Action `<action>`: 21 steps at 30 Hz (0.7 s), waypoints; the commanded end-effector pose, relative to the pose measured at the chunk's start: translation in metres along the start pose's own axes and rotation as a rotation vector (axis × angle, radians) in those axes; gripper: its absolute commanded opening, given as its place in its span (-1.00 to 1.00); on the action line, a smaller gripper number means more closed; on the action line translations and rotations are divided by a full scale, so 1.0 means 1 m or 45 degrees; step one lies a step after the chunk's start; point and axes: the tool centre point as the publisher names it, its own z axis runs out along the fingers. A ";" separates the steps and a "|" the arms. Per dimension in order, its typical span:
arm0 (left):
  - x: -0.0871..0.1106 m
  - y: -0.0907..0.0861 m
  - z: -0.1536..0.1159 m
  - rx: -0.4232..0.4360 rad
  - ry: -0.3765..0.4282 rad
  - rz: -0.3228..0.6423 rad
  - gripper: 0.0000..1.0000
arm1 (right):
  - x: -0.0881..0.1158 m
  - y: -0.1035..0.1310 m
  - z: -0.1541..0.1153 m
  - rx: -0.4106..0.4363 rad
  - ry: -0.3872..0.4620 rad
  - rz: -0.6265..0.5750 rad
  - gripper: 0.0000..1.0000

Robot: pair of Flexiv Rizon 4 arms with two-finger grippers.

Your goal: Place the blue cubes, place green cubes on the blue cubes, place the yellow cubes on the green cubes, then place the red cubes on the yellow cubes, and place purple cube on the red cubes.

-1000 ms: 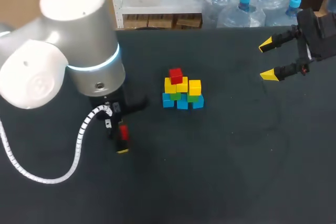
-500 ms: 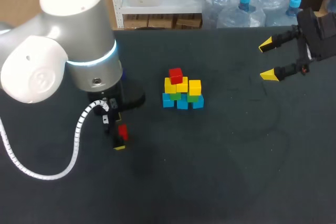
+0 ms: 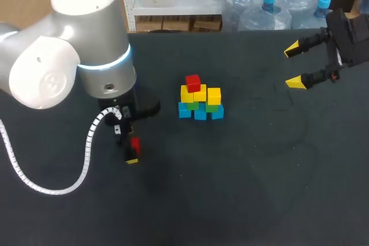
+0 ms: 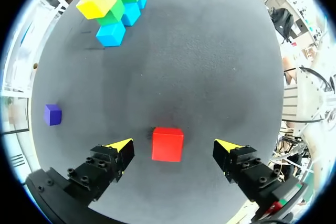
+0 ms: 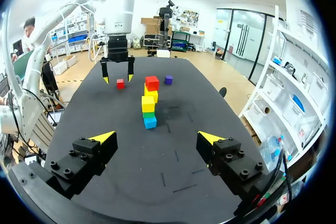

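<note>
Left claw (image 4: pixel 174 145) hangs open over the loose red cube (image 4: pixel 168 144), one yellow tip on either side and a clear gap of table showing between each tip and the cube, so nothing is gripped yet. In the head view you find this pair at the lower left of centre, just under the big grey joint of the left arm. A cube has no long axis to worry about. What counts is that its two side faces look nearly square to the fingers and that it sits about midway between them, perhaps a touch nearer the left one. From there going straight down and then closing looks like all the pick-up needs. The stack (image 3: pixel 200 99) stands in the middle of the frame, up and to the right of the claw, with blue at the base, then green, then yellow, and one red cube (image 3: pixel 193 82) on top. The yellow block (image 3: pixel 214 95) at its right side is bare. A purple cube (image 4: pixel 52 114) lies alone on the table, off beside the left finger. Your right claw (image 3: pixel 294 66) is open and empty at the upper right, well apart from everything, so the left arm is plainly the nearer one.
</note>
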 end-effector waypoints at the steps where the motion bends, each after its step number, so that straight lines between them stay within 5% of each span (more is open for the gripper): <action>1: 0.001 0.001 0.001 0.008 -0.002 -0.004 1.00 | 0.000 0.000 0.001 0.000 -0.002 -0.001 1.00; 13: -0.004 0.000 0.008 0.028 -0.006 -0.011 1.00 | 0.000 0.000 0.001 0.000 -0.002 -0.001 1.00; 15: -0.004 0.000 0.008 0.028 -0.001 -0.008 0.43 | 0.000 0.000 0.001 0.000 -0.002 -0.001 1.00; 16: -0.005 0.000 0.008 0.028 0.000 -0.009 -0.05 | 0.000 0.000 0.001 0.000 -0.002 -0.001 1.00; 17: -0.005 -0.001 0.008 0.028 0.000 -0.011 -0.21 | 0.000 0.000 0.001 0.000 -0.002 -0.001 1.00; 19: -0.005 -0.002 0.008 0.026 0.002 -0.009 -0.97 | 0.000 0.000 0.001 0.000 -0.002 -0.001 1.00; 21: -0.006 -0.003 0.009 0.027 0.007 -0.006 -1.00 | 0.000 0.000 0.001 0.000 -0.002 -0.001 1.00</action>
